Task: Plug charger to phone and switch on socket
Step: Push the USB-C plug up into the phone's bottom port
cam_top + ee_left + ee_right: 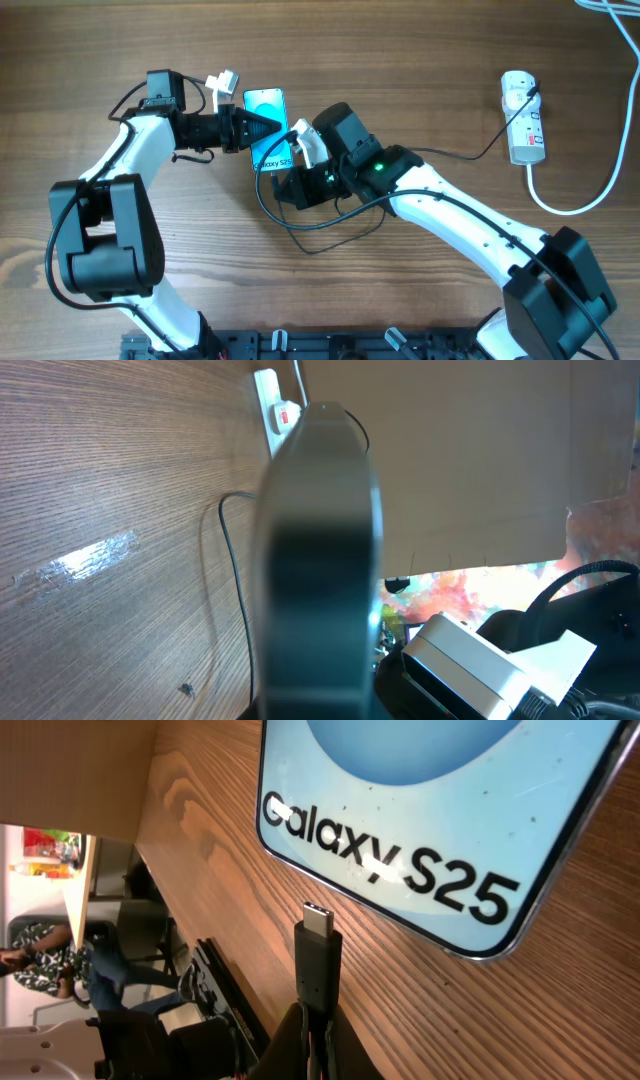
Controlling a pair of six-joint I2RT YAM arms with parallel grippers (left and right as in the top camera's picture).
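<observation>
The phone (266,128), teal screen up with a white "Galaxy S25" band at its near end, is gripped from the left by my left gripper (252,128), which is shut on it. In the left wrist view the phone (320,560) fills the middle, blurred and edge-on. My right gripper (318,1025) is shut on the charger's black plug (318,955); its metal tip (318,916) points at the phone's (420,810) lower edge, a short gap away. From above, the right gripper (290,183) sits just below the phone. The socket (522,115) lies at the far right.
The charger's thin black cable (330,228) loops on the wood below the right gripper and runs right to the socket. A thick white cord (590,195) curves off the socket toward the right table edge. The right arm's white camera block (470,660) sits close beside the phone.
</observation>
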